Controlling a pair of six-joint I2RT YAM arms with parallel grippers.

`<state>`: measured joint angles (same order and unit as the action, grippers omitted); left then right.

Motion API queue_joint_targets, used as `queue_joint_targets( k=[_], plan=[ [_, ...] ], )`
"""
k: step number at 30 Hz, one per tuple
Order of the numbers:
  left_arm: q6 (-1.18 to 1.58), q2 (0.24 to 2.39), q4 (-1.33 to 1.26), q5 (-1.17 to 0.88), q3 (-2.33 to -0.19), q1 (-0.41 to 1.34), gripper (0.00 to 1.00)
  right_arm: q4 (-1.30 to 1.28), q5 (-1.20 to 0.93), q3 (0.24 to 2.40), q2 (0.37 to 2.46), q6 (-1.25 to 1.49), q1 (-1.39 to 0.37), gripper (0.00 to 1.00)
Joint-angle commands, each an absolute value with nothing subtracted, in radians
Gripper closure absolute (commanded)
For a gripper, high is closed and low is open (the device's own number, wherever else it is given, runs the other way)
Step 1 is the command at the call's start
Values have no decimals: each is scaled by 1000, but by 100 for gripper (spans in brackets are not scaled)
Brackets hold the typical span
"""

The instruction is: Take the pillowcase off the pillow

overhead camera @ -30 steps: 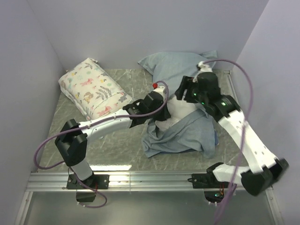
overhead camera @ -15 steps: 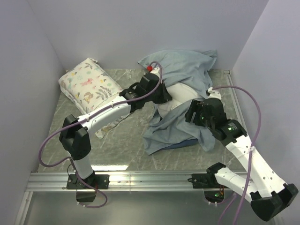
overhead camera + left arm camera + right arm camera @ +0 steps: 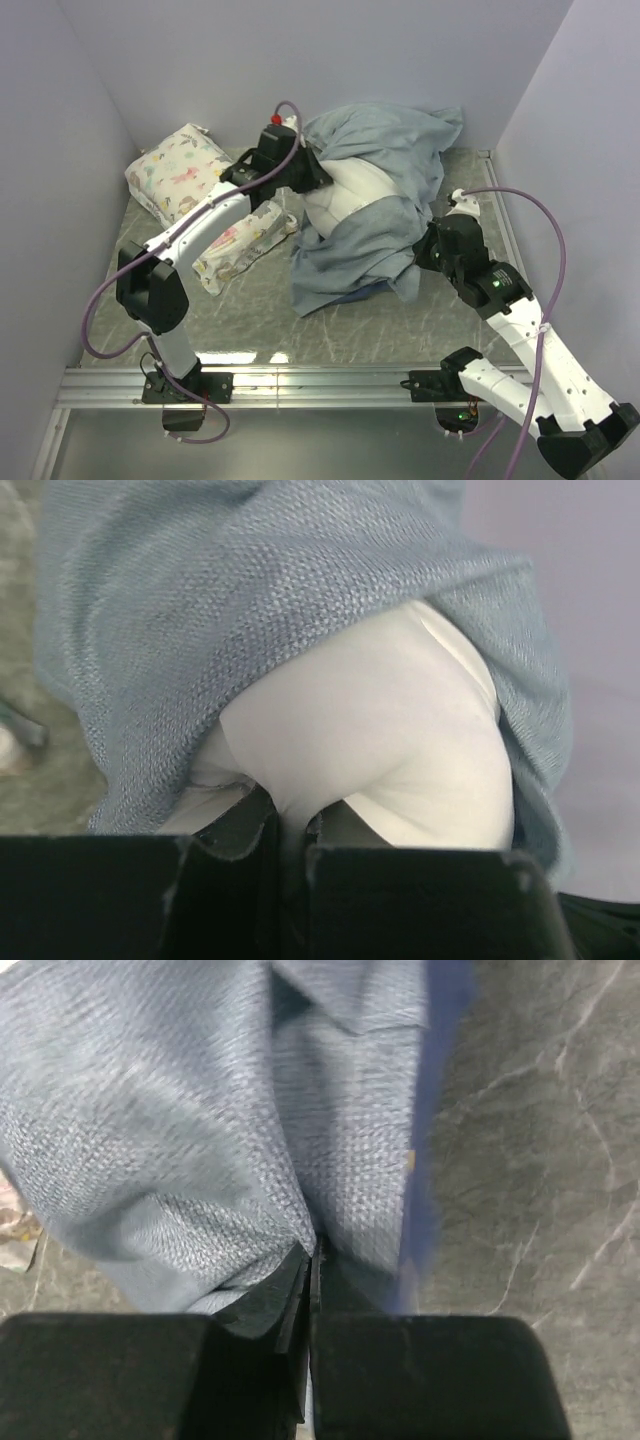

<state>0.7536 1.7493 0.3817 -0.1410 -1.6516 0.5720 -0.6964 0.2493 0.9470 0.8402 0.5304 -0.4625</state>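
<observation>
The pillowcase (image 3: 385, 140) shows its grey-blue reverse, draped over the pillow and bunched down to the table (image 3: 350, 255). The off-white pillow (image 3: 345, 190) bulges out of it near the back wall. My left gripper (image 3: 316, 180) is shut on a pinch of the pillow's white cloth (image 3: 400, 750), which runs between its jaws at the left gripper (image 3: 291, 825), with the pillowcase (image 3: 250, 600) hanging over it. My right gripper (image 3: 422, 252) is shut on a fold of the pillowcase (image 3: 150, 1130) at its right edge, and the right gripper (image 3: 313, 1257) sits well above the table.
A smaller floral-print pillow (image 3: 180, 172) lies at the back left. A flat floral cloth (image 3: 240, 240) lies beside it under my left arm. Lilac walls close in the back and both sides. The marble tabletop (image 3: 540, 1160) shows right of the cloth. A metal rail (image 3: 320, 382) runs along the front.
My left gripper has pulled the pillow back and to the left, raising it. My right gripper came forward off the pillow, dropped to the pillowcase's right edge and shut on it.
</observation>
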Motion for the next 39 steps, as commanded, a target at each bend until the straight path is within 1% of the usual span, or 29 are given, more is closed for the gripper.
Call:
queue_joint_targets(
  k=[1,11,13,17,18,19,20,21,23,24,25,27,30,32,34,36,39],
  plan=[
    [768,1694,190,-24,-1723,439,100,-729,328,942,833,518,-459,100],
    [788,1730,226,-133,-1784,292,100,-703,364,868,749,551,-431,100],
    [793,1735,229,-159,-1796,284,100,-698,368,858,767,552,-425,100],
    [804,1724,225,-178,-1789,284,100,-585,354,760,837,545,-379,100],
    [805,1720,221,-176,-1789,284,100,-574,327,752,882,538,-355,100],
    [804,1720,221,-184,-1786,285,100,-566,245,752,893,532,-341,100],
    [802,1715,219,-183,-1779,287,100,-548,229,753,891,526,-341,96],
    [801,1713,218,-180,-1775,288,100,-545,204,758,864,529,-344,78],
    [804,1715,213,-179,-1767,294,100,-567,198,805,833,520,-373,56],
    [802,1717,215,-179,-1767,298,100,-589,210,831,816,515,-385,41],
    [799,1720,215,-176,-1769,302,100,-610,230,888,810,509,-403,37],
    [795,1718,216,-167,-1764,311,100,-638,233,934,795,515,-452,29],
    [795,1713,212,-161,-1758,318,100,-611,230,991,825,538,-524,24],
    [792,1713,218,-153,-1764,324,100,-586,253,1037,900,541,-593,21],
    [784,1713,225,-150,-1769,330,100,-574,270,1093,954,537,-617,20],
    [781,1715,227,-146,-1766,333,100,-539,291,1127,1018,532,-618,17],
    [781,1709,224,-143,-1755,334,100,-560,348,1241,1115,528,-618,16]
  ],
)
